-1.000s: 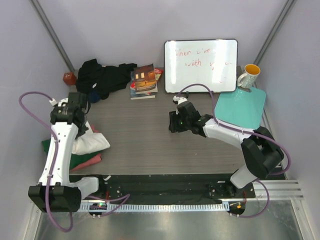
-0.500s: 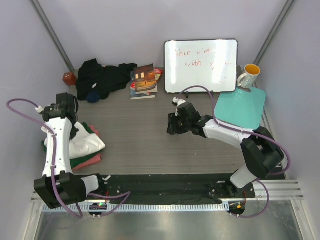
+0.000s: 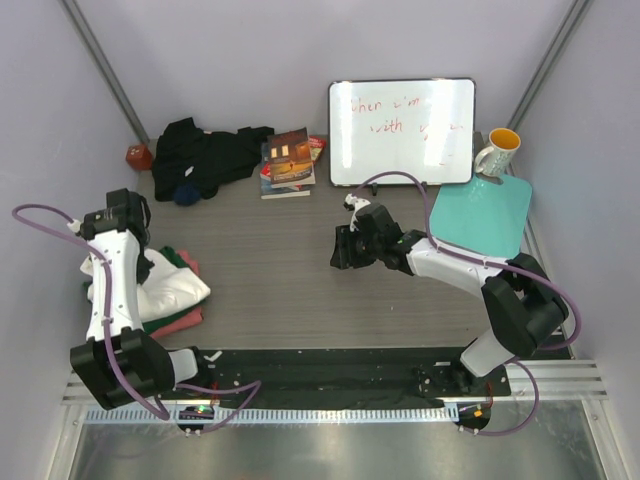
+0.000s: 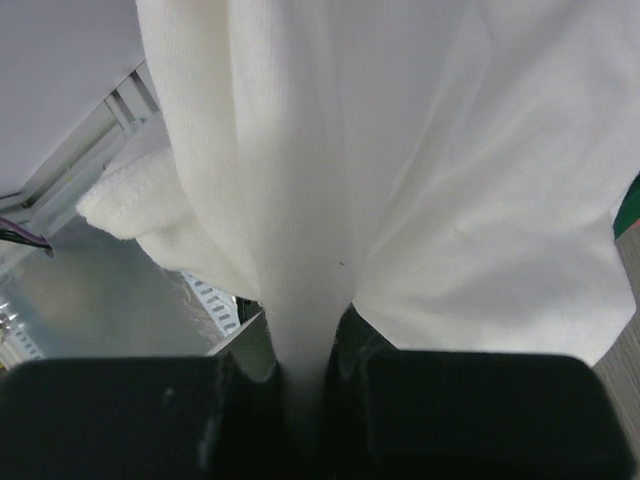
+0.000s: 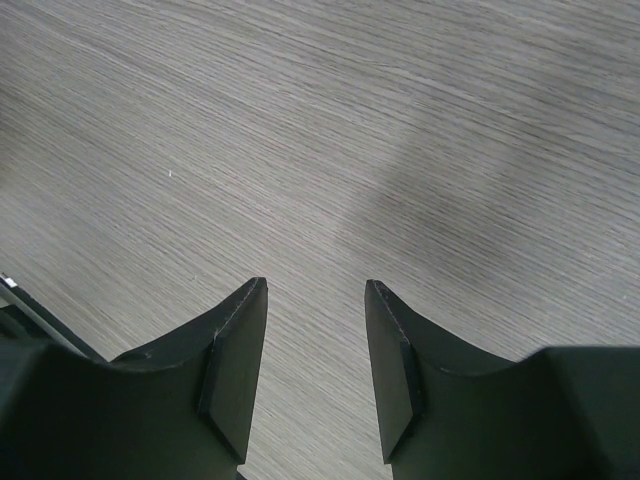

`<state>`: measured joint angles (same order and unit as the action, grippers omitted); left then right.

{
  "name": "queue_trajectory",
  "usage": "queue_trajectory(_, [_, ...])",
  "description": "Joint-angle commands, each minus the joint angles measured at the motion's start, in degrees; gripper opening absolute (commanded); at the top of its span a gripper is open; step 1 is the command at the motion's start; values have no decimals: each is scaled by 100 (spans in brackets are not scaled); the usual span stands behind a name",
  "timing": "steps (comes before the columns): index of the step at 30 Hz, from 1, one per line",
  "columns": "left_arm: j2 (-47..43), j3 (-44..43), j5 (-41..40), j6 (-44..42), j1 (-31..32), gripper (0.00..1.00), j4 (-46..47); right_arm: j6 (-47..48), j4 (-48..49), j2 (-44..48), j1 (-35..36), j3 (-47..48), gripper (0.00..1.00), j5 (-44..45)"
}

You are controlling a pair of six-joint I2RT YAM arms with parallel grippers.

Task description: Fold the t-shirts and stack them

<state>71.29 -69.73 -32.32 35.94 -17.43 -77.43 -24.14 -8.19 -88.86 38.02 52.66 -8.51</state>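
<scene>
A white t-shirt (image 3: 178, 290) lies bunched on top of a dark green t-shirt (image 3: 150, 325) and a salmon pink t-shirt (image 3: 187, 319) at the table's left edge. My left gripper (image 3: 140, 268) hangs over this pile, shut on a fold of the white t-shirt (image 4: 400, 150). In the left wrist view the cloth runs down between the left gripper's (image 4: 300, 350) jaws. A black t-shirt (image 3: 205, 155) sits crumpled at the back left. My right gripper (image 3: 338, 250) hovers over the bare wood at mid-table. In its own view the right gripper (image 5: 314, 284) is open with nothing between its fingers.
A stack of books (image 3: 288, 165) and a whiteboard (image 3: 402, 130) stand at the back. A mug (image 3: 497, 152) rests on the far corner of a teal mat (image 3: 482, 215) at the right. A small red-brown object (image 3: 139, 157) sits in the back left corner.
My left arm has swung left and toward the front, drawing the white t-shirt leftward over the green and pink ones. The right gripper has drifted slightly left.
</scene>
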Motion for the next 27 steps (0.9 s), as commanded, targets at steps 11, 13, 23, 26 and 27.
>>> queue_trajectory(11, [413,-23,-21,-105,-331,22,52,-56,239,44,-84,86,49,-318])
queue_trajectory(13, [325,4,15,-114,-322,49,44,-64,247,44,-93,77,49,-318])
queue_trajectory(23, [35,-171,-64,-70,-331,58,-106,-100,309,-35,-111,34,49,-406])
queue_trajectory(26, [-79,-242,-266,9,-322,58,-185,-126,318,-52,-119,25,49,-406])
queue_trajectory(27, [-106,-251,-327,18,-322,58,-202,-117,318,-44,-119,16,49,-414])
